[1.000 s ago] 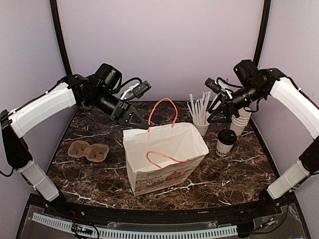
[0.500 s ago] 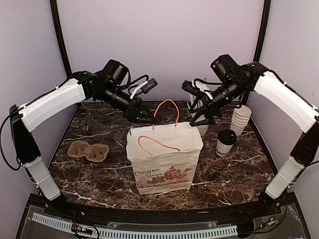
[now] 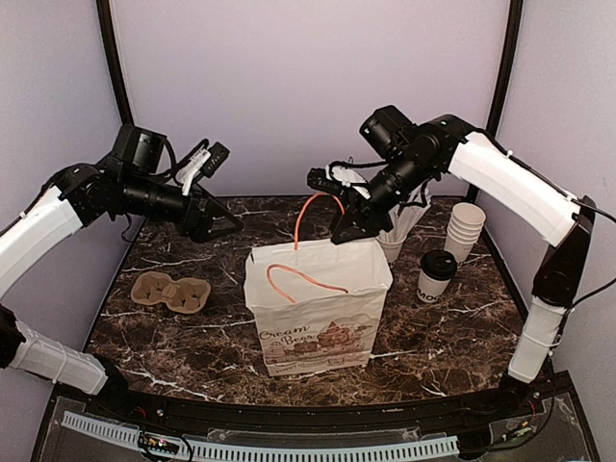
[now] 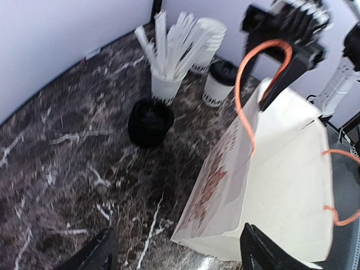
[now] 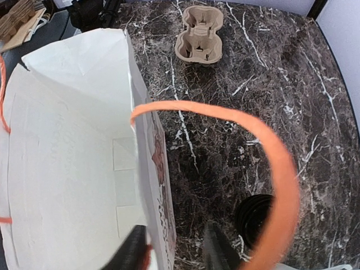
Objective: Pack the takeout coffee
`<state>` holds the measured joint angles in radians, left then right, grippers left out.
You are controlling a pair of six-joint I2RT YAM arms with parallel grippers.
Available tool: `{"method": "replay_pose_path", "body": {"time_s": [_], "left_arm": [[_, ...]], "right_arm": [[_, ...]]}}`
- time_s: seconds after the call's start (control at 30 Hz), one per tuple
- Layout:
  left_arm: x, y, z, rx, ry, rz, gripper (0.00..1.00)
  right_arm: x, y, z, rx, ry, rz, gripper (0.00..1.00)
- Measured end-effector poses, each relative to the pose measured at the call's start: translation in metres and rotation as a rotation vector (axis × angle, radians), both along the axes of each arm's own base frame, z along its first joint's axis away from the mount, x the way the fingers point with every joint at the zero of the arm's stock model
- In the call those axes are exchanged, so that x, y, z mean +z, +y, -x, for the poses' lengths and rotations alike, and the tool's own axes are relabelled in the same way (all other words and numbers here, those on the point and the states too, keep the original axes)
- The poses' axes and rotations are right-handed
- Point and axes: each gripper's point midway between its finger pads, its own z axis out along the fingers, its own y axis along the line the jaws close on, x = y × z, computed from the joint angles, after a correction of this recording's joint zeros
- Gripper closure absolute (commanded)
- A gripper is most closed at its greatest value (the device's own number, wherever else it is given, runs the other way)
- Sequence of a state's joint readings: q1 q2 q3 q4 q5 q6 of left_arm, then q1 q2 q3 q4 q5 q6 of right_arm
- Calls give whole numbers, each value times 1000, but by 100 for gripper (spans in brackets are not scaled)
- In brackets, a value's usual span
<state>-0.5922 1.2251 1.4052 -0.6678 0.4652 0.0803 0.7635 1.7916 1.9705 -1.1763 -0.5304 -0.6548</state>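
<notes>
I'm seeing left gripper (image 4: 179, 254) hanging spread wide near the paper bag (image 3: 318, 308), right gripper (image 5: 174, 248) straddling its back rim, jaws apart, takeout coffee (image 3: 437, 276) standing nearby.

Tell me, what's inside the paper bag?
Nothing shows: from the right wrist camera, the paper bag has bare white walls and floor. The right gripper covers a small bit by the rim. The takeout coffee stands outside, on the table.

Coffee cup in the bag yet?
No, the coffee cup stands on the table, outside the paper bag and to its right.
</notes>
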Motion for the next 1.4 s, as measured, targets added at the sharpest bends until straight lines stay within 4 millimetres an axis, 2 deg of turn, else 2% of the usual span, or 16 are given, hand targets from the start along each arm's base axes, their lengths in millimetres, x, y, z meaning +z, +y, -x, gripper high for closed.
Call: {"method": "replay_pose_path", "body": {"time_s": [0.1,0.17,0.23,0.4,0.53,0.67,0.9,0.97,1.0,1.07,1.13,1.4], "left_arm": [[-52,16,-14,104,147,-69,24],[-74,30,-17,175,210,-104,24],[-83,48,-25,263,238,-123,24],[-95,85,-37,443,272,-166,28],[-123,115,-44,568,329,-266,31],[-152,137,-46,644,393,-364,38],[-195,180,-42,769,479,-514,45],[-207,183,-39,767,519,-536,53],[-212,181,-38,752,536,-536,63],[-219,173,-33,721,571,-514,75],[-226,166,-28,687,601,-492,82],[-260,152,-41,639,678,-488,95]], "right_arm": [[-6,5,1,19,11,17,92],[-10,5,3,28,18,30,95],[-11,4,4,29,21,39,100],[-11,3,5,29,24,43,100],[-11,1,6,25,19,46,100],[-9,-5,9,15,9,52,100],[-8,-13,15,8,2,53,100],[-9,-13,15,7,3,53,100],[-9,-13,15,5,5,53,100],[-10,-13,15,4,7,53,100],[-11,-13,15,2,9,53,100],[-11,-12,14,-2,10,51,100]]}}
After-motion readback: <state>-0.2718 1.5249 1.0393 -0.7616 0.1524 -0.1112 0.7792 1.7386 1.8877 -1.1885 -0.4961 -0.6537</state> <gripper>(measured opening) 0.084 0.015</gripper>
